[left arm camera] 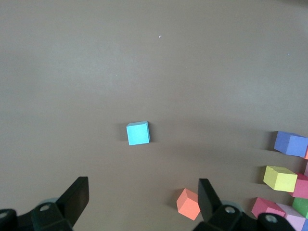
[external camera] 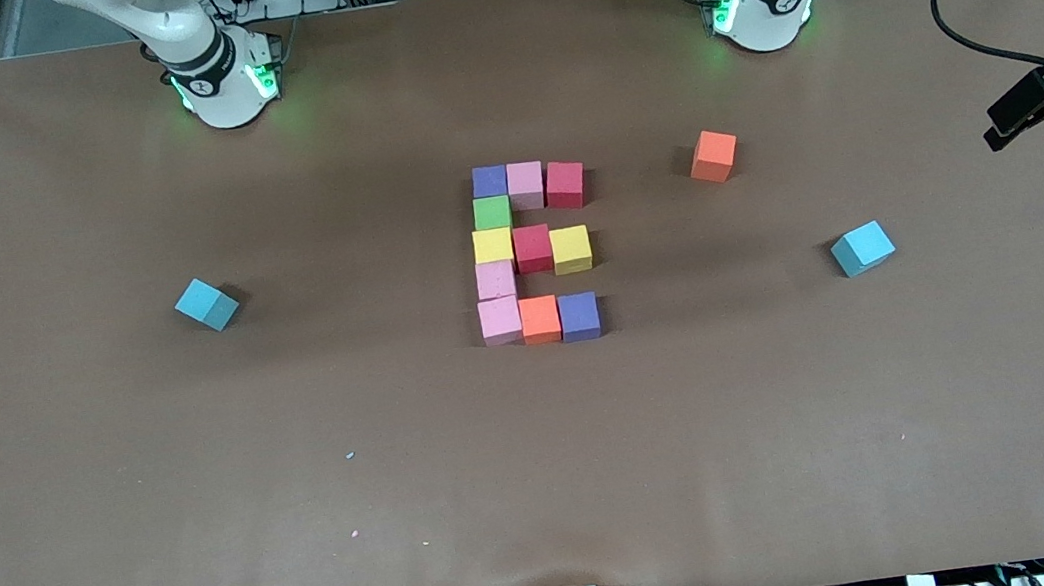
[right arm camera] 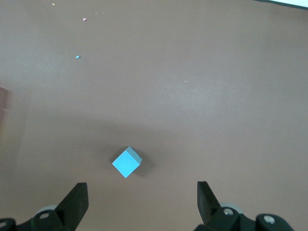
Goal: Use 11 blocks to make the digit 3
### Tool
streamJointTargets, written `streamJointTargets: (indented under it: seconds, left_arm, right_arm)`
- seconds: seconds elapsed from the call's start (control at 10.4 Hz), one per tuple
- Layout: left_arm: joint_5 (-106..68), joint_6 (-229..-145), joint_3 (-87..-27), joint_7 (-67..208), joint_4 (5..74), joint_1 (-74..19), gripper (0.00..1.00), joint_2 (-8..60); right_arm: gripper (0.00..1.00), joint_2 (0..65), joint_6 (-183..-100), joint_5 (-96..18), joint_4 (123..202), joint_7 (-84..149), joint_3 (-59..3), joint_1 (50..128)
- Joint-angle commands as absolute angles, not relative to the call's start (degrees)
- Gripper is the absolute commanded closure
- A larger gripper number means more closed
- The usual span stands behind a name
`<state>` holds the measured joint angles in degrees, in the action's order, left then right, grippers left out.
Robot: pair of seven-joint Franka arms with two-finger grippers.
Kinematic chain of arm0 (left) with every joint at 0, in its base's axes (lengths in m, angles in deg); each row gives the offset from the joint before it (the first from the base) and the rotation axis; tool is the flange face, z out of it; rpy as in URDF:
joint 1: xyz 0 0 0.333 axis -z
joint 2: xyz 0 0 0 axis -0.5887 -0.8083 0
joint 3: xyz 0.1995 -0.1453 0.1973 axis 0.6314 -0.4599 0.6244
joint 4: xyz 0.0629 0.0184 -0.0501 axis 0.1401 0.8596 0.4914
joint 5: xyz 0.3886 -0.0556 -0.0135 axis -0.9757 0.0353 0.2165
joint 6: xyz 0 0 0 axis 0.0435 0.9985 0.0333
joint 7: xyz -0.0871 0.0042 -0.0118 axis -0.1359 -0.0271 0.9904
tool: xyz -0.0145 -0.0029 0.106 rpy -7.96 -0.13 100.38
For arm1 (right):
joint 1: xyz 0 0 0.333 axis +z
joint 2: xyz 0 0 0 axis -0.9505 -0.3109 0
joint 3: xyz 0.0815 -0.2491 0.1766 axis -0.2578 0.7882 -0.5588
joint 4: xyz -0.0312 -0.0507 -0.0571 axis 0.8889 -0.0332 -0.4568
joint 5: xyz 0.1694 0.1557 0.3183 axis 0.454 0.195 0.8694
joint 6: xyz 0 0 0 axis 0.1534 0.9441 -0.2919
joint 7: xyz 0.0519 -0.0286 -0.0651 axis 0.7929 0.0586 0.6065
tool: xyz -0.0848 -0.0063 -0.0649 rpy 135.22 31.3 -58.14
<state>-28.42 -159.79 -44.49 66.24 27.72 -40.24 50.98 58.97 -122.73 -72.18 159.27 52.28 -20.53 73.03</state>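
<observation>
I see the digit 3 (external camera: 532, 253) laid out mid-table as touching cubes. Its bar farthest from the front camera is a purple block (external camera: 489, 181), a pink block (external camera: 525, 185) and a red block (external camera: 565, 183). A column runs down the right arm's side through a green block (external camera: 492, 212), a yellow block (external camera: 493, 245) and a pink one (external camera: 495, 279) to another pink (external camera: 499, 320). The middle bar adds a red cube (external camera: 532, 247) and a yellow cube (external camera: 571, 249); the nearest bar adds an orange block (external camera: 540, 319) and a purple cube (external camera: 579, 316).

A loose orange cube (external camera: 713, 155) sits apart toward the left arm's end. One light-blue cube (external camera: 862, 248) lies farther that way, another (external camera: 207, 304) toward the right arm's end.

My left gripper (left arm camera: 143, 197) hangs empty, fingers spread wide, over bare table with its light-blue cube ahead; the figure is well off to one side. My right gripper (right arm camera: 143, 202) is likewise spread and empty over the other light-blue cube's area, well apart from the figure.
</observation>
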Motion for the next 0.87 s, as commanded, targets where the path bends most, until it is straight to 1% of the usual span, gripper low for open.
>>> streamJointTargets:
  seconds: [0.0,0.19,0.48,0.67,0.77]
  left_arm:
    - [-30.5,-160.3,-44.3,67.0,28.1,-39.8,0.00,51.2]
    - [-31.1,-160.3,-44.4,67.1,28.1,-39.8,0.00,51.3]
    - [-31.2,-158.3,-44.7,67.2,27.9,-39.8,0.00,51.5]
    - [-31.3,-158.1,-44.8,67.2,27.9,-39.7,0.00,51.5]
    - [-31.2,-158.1,-45.4,67.4,27.9,-39.8,0.00,51.5]
  right_arm:
    - [0.00,60.0,-122.8,-73.0,159.1,46.9,-21.0,73.4]
    - [0.00,60.2,-121.4,-73.0,159.2,39.1,-21.2,73.6]
    - [0.00,59.9,-122.5,-73.4,159.3,35.4,-20.9,73.2]
    - [0.00,60.1,-122.9,-76.1,159.3,30.4,-21.5,74.0]
    - [0.00,60.2,-123.6,-78.1,159.3,27.5,-22.9,75.4]
